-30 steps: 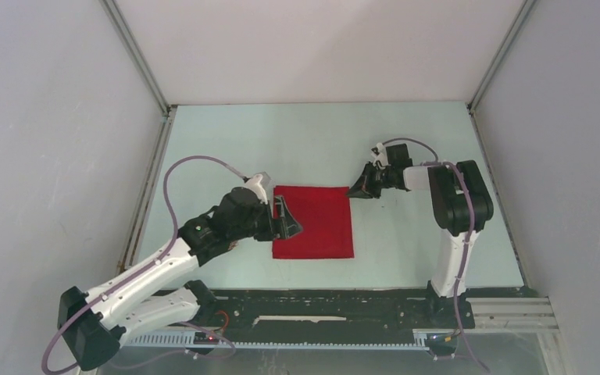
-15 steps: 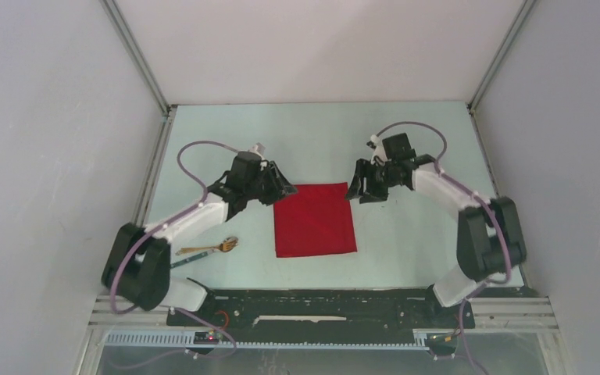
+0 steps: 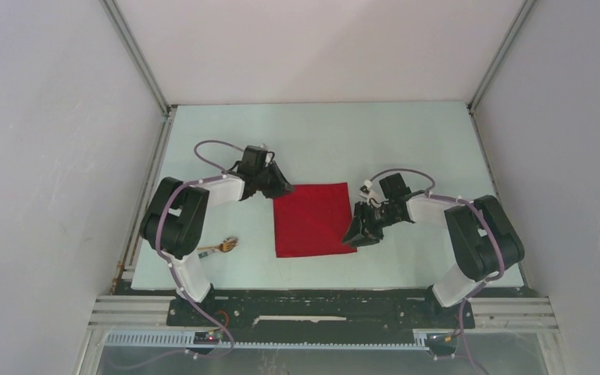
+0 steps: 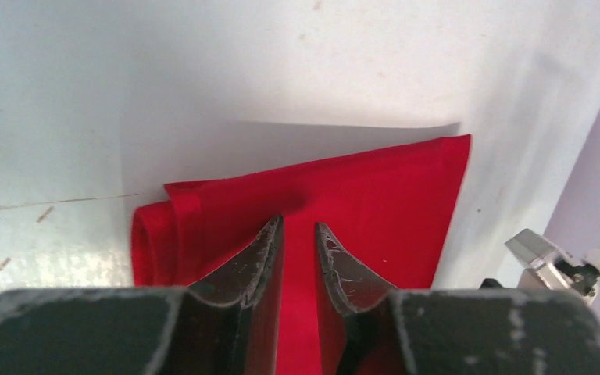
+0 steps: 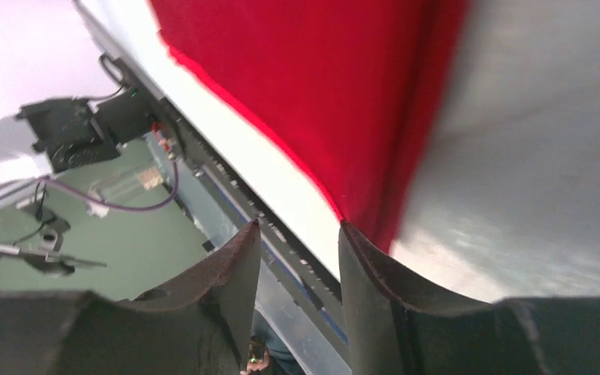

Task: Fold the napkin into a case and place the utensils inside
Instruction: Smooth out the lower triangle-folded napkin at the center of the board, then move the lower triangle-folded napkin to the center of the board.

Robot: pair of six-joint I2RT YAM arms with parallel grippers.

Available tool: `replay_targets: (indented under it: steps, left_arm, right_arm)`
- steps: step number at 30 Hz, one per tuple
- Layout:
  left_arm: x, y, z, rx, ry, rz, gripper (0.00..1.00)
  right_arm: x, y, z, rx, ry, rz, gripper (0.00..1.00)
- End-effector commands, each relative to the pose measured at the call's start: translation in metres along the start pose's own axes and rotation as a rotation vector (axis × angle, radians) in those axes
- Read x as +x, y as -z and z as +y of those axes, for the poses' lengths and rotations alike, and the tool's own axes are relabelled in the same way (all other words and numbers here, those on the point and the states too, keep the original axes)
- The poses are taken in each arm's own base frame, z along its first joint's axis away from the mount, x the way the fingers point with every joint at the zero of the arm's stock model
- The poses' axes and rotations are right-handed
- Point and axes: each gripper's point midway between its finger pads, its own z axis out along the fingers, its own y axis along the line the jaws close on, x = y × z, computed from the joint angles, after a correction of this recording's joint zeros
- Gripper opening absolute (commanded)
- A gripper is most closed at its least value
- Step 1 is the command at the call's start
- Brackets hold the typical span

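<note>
The red napkin (image 3: 312,220) lies flat as a square in the middle of the table. In the left wrist view the napkin (image 4: 359,195) has its left corner curled up into a small roll. My left gripper (image 3: 281,190) rests on the far left corner, its jaws a narrow gap apart with red cloth showing between them (image 4: 298,226). My right gripper (image 3: 357,234) stands open at the near right corner; in the right wrist view the napkin (image 5: 320,94) ends at the tip of one finger (image 5: 351,242). A wooden fork (image 3: 223,246) lies left of the napkin, beside the left arm.
The pale green table (image 3: 320,133) is boxed in by grey walls on the left, back and right. A black rail with the arm bases (image 3: 320,301) runs along the near edge. The left arm's elbow (image 3: 176,219) stands just beside the fork.
My left gripper moved from the napkin's left edge to its far left corner and narrowed. My right gripper came from the far right corner to the near right corner and opened.
</note>
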Motion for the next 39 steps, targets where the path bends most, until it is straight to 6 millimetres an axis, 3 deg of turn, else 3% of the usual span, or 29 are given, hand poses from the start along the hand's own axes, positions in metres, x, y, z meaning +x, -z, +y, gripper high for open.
replay_targets:
  steps: [1,4,7,15,20,23,27,33,39]
  left_arm:
    - [-0.008,-0.009,0.009,-0.021,-0.019,-0.011,0.25]
    - [-0.007,-0.009,0.02,-0.062,-0.018,-0.029,0.26]
    - [-0.004,-0.004,0.018,-0.057,-0.031,-0.01,0.29]
    - [-0.02,0.037,-0.045,0.119,-0.114,-0.007,0.52]
    - [-0.028,0.027,-0.029,0.078,-0.052,-0.019,0.45]
    - [-0.031,0.011,-0.01,0.027,-0.029,-0.015,0.43]
    - [-0.018,-0.008,0.01,-0.015,0.011,0.042,0.41]
    - [-0.014,-0.008,0.044,-0.109,0.079,0.027,0.41]
    - [-0.018,0.0,0.054,-0.141,0.086,0.009,0.43]
  right_arm:
    - [-0.007,0.007,-0.037,0.109,-0.048,-0.055,0.49]
    - [-0.01,0.013,-0.044,0.152,-0.06,-0.09,0.5]
    - [-0.012,0.018,-0.037,0.162,-0.034,-0.103,0.5]
    - [-0.017,0.039,0.021,0.224,0.136,-0.162,0.56]
    - [-0.016,0.013,0.042,0.05,0.129,-0.089,0.58]
    - [-0.019,-0.004,0.027,0.04,0.091,-0.06,0.56]
    - [-0.016,-0.014,-0.012,0.106,0.032,-0.063,0.55]
    - [-0.014,-0.014,-0.06,0.215,-0.077,-0.068,0.53]
    - [-0.019,0.002,-0.069,0.268,-0.105,-0.109,0.53]
